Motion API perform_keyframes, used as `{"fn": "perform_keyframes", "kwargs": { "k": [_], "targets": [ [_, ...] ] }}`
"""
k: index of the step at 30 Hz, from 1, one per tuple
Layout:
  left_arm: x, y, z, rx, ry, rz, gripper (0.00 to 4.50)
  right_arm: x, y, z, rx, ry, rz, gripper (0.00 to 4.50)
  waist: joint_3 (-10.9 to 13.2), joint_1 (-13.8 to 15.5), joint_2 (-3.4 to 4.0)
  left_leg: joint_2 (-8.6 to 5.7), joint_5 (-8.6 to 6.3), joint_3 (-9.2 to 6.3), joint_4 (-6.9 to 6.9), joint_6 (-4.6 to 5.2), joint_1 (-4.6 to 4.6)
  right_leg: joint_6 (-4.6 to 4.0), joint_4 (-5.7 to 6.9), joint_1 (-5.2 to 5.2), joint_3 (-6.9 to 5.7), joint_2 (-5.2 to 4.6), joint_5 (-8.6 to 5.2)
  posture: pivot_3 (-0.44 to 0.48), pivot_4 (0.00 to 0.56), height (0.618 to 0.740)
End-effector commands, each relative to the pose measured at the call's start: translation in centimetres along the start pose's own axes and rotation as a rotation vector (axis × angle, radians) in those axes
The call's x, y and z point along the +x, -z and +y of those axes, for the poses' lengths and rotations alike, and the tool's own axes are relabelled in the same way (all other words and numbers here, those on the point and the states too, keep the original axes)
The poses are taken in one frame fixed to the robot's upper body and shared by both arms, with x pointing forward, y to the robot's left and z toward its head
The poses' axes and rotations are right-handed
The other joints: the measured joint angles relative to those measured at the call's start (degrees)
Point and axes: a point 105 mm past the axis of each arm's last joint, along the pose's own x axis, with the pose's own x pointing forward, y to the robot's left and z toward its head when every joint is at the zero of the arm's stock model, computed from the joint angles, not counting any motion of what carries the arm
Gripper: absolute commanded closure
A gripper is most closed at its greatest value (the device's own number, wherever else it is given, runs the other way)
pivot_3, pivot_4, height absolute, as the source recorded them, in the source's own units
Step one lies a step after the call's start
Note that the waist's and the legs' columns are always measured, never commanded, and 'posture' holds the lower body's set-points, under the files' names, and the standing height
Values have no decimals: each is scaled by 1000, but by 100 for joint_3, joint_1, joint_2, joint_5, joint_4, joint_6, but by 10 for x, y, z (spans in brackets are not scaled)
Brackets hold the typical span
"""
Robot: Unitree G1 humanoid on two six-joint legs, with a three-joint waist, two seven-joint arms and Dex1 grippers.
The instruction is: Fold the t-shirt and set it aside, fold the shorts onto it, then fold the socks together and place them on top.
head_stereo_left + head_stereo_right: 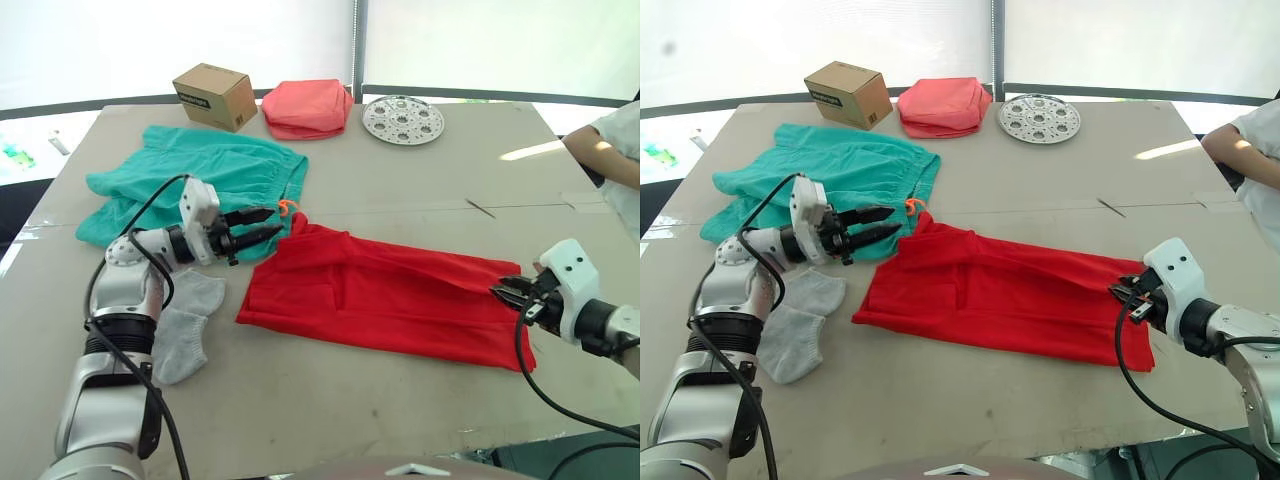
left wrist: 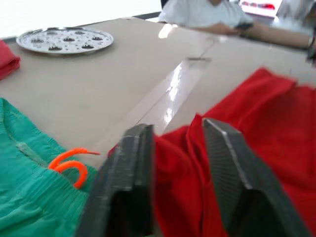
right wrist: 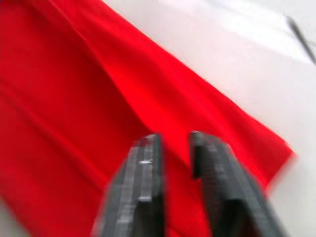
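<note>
The red t-shirt (image 1: pixel 385 295) lies as a long folded strip across the middle of the table. My left gripper (image 1: pixel 275 221) is open and hovers at the shirt's left far corner, its fingers (image 2: pixel 133 163) straddling a raised red fold. The teal shorts (image 1: pixel 200 170) are spread out behind it, their orange drawstring loop (image 2: pixel 69 165) just beside the fingers. Two grey socks (image 1: pixel 185 325) lie limp at the front left, under my left arm. My right gripper (image 1: pixel 498 290) hangs over the shirt's right edge, its fingers (image 3: pixel 145 173) a narrow gap apart above the red cloth.
At the back of the table stand a cardboard box (image 1: pixel 214 95), a folded salmon-pink bundle (image 1: pixel 307 108) and a perforated metal disc (image 1: pixel 402 119). A thin dark stick (image 1: pixel 480 208) lies right of centre. A person's arm (image 1: pixel 605 155) rests at the table's right edge.
</note>
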Motion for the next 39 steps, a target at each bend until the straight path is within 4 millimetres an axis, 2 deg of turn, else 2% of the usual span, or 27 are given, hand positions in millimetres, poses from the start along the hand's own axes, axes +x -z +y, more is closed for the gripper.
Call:
{"fn": "perform_keyframes", "kwargs": {
  "k": [1, 3, 5, 8, 11, 13, 16, 19, 22, 24, 27, 32, 36, 38, 39],
  "targets": [
    [23, -8, -11, -81, 8, 55, 4460, 27, -14, 0, -43, 17, -23, 4500, -1, -4, -2, -2, 0, 0, 0, 0, 4, 0, 3, 1, 1, 1, 0, 0, 150, 740],
    [29, 0, -7, -95, -38, 129, 4460, 46, -20, -3, -80, 41, -17, 4500, -1, -5, -2, -15, 1, 2, 0, -1, 5, -3, 5, 0, 2, 4, 0, 0, 150, 740],
    [31, 10, -13, -95, -14, 205, 4460, 62, -26, -5, -88, 50, -18, 4500, -1, -5, -1, -15, 1, 2, -4, -2, 3, -5, 4, -2, 3, 11, 1, 0, 150, 740],
    [28, 26, -16, -70, -1, 312, 4460, 77, -27, -8, -96, 63, -7, 4500, 1, -7, 1, -14, 4, 18, -14, -6, 0, -2, 4, -9, 7, 18, 3, 0, 150, 740],
    [12, 44, -31, -84, 98, 438, 4460, 89, -3, 3, -137, -48, 120, 4500, 0, -10, 0, -12, 17, 31, -21, -28, -1, -1, -2, -10, 6, 22, 3, 0, 150, 740],
    [3, 38, -44, -137, 184, 416, 4460, 84, 7, 21, -182, -180, 160, 4500, 3, -15, 4, -10, 15, 34, -24, -27, -2, -8, -6, -11, 7, 21, -1, 0, 150, 740],
    [-2, 10, -52, -201, 254, 275, 4460, 69, 1, 36, -206, -270, 128, 4500, 5, 19, 2, -6, 1, 28, -23, -2, -8, -6, -7, -17, 7, 16, -3, 0, 150, 740],
    [2, -14, -40, -246, 191, 127, 4460, 58, 0, 35, -222, -251, 115, 4500, 6, 21, 1, -5, 0, 7, -15, -2, -8, -3, -5, -15, 5, 11, -4, 0, 150, 740],
    [16, -21, -28, -217, 101, 68, 4460, 56, -3, 31, -232, -204, 88, 4500, 2, 10, -4, -10, 1, 2, 4, -2, -1, 18, -1, -5, 4, 6, -13, 0, 150, 740],
    [31, -15, -17, -165, 13, 100, 4460, 58, -5, 28, -253, -180, 66, 4500, 1, 18, -5, -12, 1, 5, 8, -2, 0, 16, 0, -1, 7, 4, -11, 0, 150, 740],
    [51, 7, -5, -82, -70, 234, 4460, 69, -14, 29, -254, -167, 17, 4500, -1, 18, -9, -19, 2, 3, 8, -2, -1, -3, 3, 2, 6, 12, 0, 0, 150, 740],
    [54, 31, 8, 56, -83, 375, 4460, 77, -31, 39, -237, -218, -54, 4500, -1, -17, -8, -8, 2, 31, -1, -4, -4, 2, 0, -7, 10, 29, 4, 0, 150, 740],
    [39, 45, -9, 37, 88, 466, 4460, 78, -40, 48, -222, -270, -111, 4500, -1, -6, -8, -6, 2, 32, -15, -4, -5, -3, -2, -12, 9, 31, 1, 0, 150, 740],
    [23, 37, -32, -11, 276, 439, 4460, 73, -41, 60, -237, -341, -145, 4500, 0, -18, -7, -5, 2, 33, -14, -3, -7, -7, -4, -13, 10, 29, -1, 0, 150, 740],
    [14, 36, -37, -17, 318, 448, 4460, 70, -42, 64, -233, -367, -161, 4500, 0, -31, -7, -5, 1, 36, -15, -3, -7, -7, -5, -14, 12, 26, -1, 0, 150, 740]
  ]
}}
